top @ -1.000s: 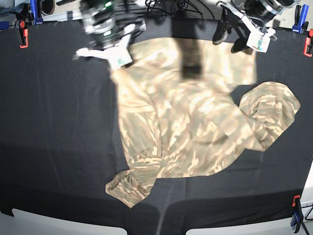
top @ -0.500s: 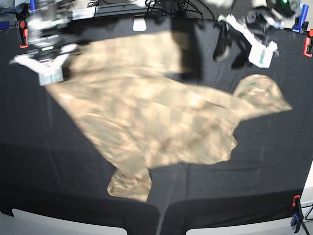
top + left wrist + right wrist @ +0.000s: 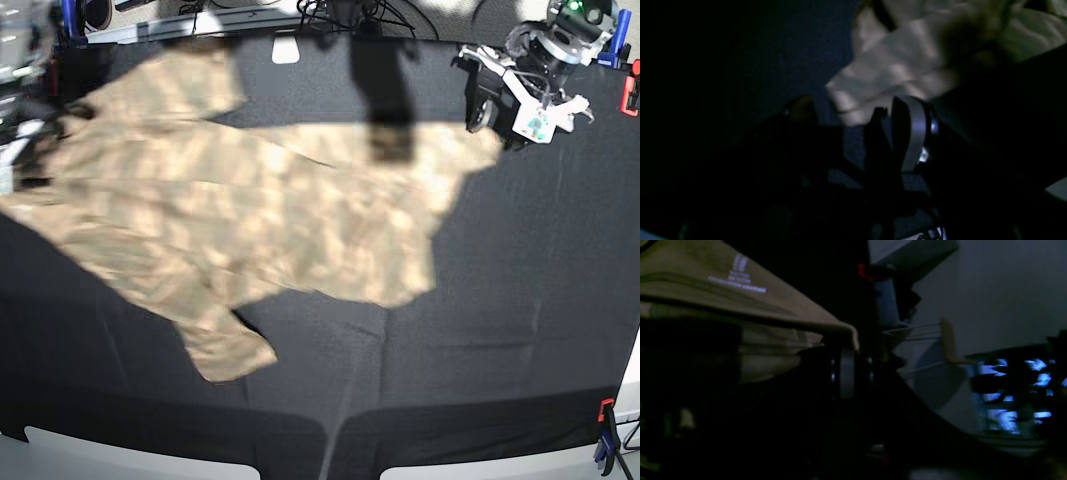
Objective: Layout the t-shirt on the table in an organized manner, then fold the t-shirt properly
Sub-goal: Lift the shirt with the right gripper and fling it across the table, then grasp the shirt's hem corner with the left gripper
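Black cloth covers the big flat table (image 3: 520, 330) under my two claws. On it the soft tan and brown camouflage t-shirt (image 3: 250, 210) is stretched wide between them. My right claw (image 3: 846, 373) is pinched tight on one edge of the shirt. My left claw (image 3: 500, 105) sits at the other corner, half open and holding nothing. One small sleeve (image 3: 228, 350) lies flat, well apart from both.

The t-shirt (image 3: 250, 210) is lying stretched and blurred across the far half of the table (image 3: 520, 330), reaching from its left edge toward the left gripper (image 3: 500, 120). That gripper is sitting at the shirt's right tip.
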Controlling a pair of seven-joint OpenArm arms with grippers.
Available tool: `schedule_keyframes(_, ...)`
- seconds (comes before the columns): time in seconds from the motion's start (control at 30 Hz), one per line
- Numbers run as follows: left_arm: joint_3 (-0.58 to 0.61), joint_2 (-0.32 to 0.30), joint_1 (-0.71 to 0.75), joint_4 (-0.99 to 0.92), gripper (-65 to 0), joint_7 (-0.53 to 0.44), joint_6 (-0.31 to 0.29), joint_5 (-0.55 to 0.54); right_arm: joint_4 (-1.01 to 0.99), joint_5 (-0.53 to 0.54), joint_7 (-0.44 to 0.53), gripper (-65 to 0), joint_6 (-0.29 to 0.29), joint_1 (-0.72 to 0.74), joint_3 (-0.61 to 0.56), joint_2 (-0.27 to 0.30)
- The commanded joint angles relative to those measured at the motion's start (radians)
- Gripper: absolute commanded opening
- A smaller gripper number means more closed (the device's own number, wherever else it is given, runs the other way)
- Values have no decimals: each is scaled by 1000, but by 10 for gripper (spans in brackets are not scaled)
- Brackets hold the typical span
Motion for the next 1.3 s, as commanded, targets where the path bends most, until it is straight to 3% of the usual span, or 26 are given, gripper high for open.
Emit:
schedule_keyframes(0.0,-5,-6,3,19,-305,-27,4,-8,8,-19,5,-650,-11,2,29,35)
schedule_keyframes(0.17,-5,-6,-26,19,-305,-63,4,-9,-24,26,-43,-650,5,-1,84,86)
schedule_keyframes(0.3,-5,-6,-90,19,-305,-31,4,-17,-48,34,-47,-650,5,0,95,89)
schedule_keyframes(0.43,-5,-6,-184,19,-305,5,3,-154,-51,34,-47,-650,5,0,95,86)
schedule_keyframes(0.53,-5,-6,-279,19,-305,70,3,-277,-51,33,-42,-490,3,0,95,87)
schedule_keyframes(0.6,-4,-6,-352,17,-305,140,2,-366,-51,34,-45,-420,3,0,95,87)
schedule_keyframes(0.73,16,-6,-491,-21,-305,236,0,-464,-50,34,-68,-412,3,0,95,84)
schedule_keyframes(0.9,132,-5,-617,-214,-305,237,0,-466,-23,116,-62,-413,2,-1,95,76)
schedule_keyframes(1.03,274,-2,-743,-443,-305,251,0,-542,6,192,-70,-413,3,0,95,76)
schedule_keyframes(1.27,370,85,-951,-777,-305,262,-27,-541,13,191,-79,-413,3,0,95,76)
